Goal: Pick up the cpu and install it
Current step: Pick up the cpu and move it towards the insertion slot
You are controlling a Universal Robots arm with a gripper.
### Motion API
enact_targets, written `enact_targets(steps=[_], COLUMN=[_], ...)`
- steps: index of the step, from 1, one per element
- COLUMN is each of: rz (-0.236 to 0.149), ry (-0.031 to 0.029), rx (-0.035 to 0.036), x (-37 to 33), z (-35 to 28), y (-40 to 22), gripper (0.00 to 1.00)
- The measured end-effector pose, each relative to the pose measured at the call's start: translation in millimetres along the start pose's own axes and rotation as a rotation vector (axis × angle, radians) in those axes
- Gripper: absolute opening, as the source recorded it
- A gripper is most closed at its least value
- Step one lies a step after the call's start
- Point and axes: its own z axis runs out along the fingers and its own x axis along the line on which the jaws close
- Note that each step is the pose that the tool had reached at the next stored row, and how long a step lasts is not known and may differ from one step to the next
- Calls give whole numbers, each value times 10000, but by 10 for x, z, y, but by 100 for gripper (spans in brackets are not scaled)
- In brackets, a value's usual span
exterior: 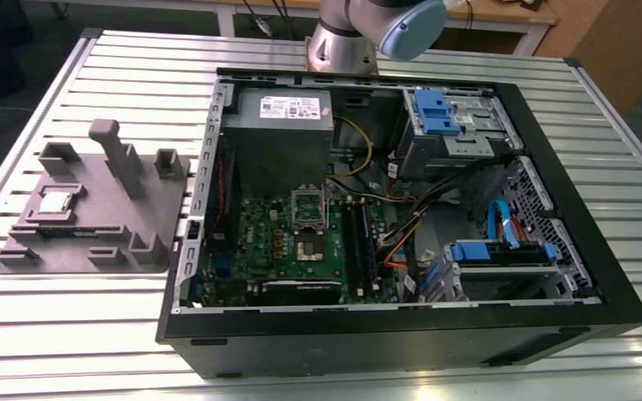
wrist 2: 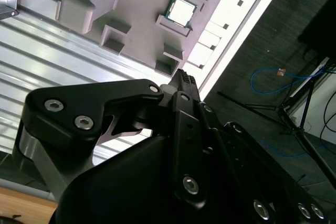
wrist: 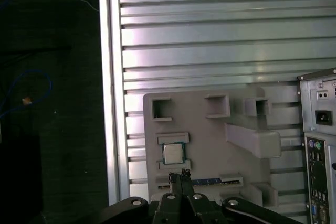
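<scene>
That ribbed aluminium table (exterior: pixel 64 334) stretched right across the exterior view, and in the second wrist view its edge blazed under a hard white glare. Beyond the table stood a wooden desk (exterior: pixel 488 12), with a brown wooden panel (exterior: pixel 622 50) beside it. Down below, the floor (wrist: pixel 52 129) lay dark, a blue cable (wrist 2: pixel 265 70) looping across it near some black stand legs (wrist 2: pixel 300 131).

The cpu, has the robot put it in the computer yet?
Not yet. Nothing looks done: the cpu lies in the grey tray. The end effector hangs apart from it, shut, holding nothing. Picking up and fitting into the computer case are both left.
</scene>
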Motion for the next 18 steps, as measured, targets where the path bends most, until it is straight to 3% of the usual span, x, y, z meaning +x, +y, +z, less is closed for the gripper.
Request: enact_targets(steps=[6, 11, 14, 18], rz=[0, 0, 0, 0], ry=[0, 0, 0, 0], rx=[0, 0, -1, 0], x=[2, 3, 4, 5], z=[0, 0, 0, 0], y=[0, 0, 0, 0], gripper=[12, 35, 41, 59])
